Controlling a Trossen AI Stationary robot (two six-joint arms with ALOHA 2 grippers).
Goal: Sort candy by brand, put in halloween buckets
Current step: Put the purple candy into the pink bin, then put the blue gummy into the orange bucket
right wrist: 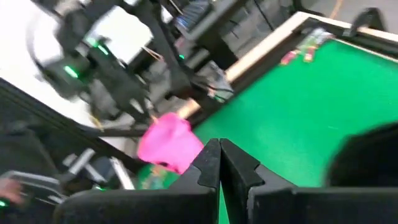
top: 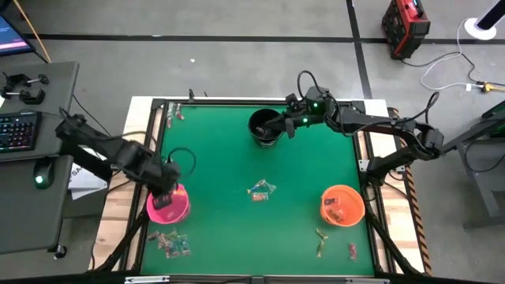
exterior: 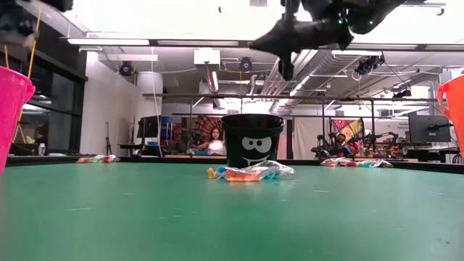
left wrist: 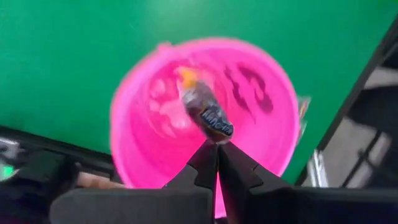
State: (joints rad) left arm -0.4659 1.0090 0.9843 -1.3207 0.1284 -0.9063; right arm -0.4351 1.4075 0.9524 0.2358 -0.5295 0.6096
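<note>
My left gripper [left wrist: 217, 145] hangs over the open pink bucket [left wrist: 267, 93], shut on a small candy with a dark wrapper [left wrist: 207, 114]. In the high view it is above the pink bucket [top: 180, 210] at the left front [top: 165, 197]. My right gripper [right wrist: 219, 148] is shut and empty above the black bucket [top: 265, 126] at the far middle. The orange bucket [top: 342, 205] stands at the right front with candy inside. A small heap of candy [top: 260, 190] lies at the table's middle. My left gripper pinches one end of the dark-wrapped candy [left wrist: 221, 132] between its two fingertips, coming from above. The rest of the candy sticks out past the fingertips, clear of the pink bucket and over its opening.
Loose candies lie at the front left [top: 170, 244], the far left corner [top: 174, 115] and the front right [top: 321, 241]. The green mat has a dark raised frame [top: 260, 101]. In the low view the candy heap [exterior: 250, 172] lies in front of the black bucket [exterior: 252, 139].
</note>
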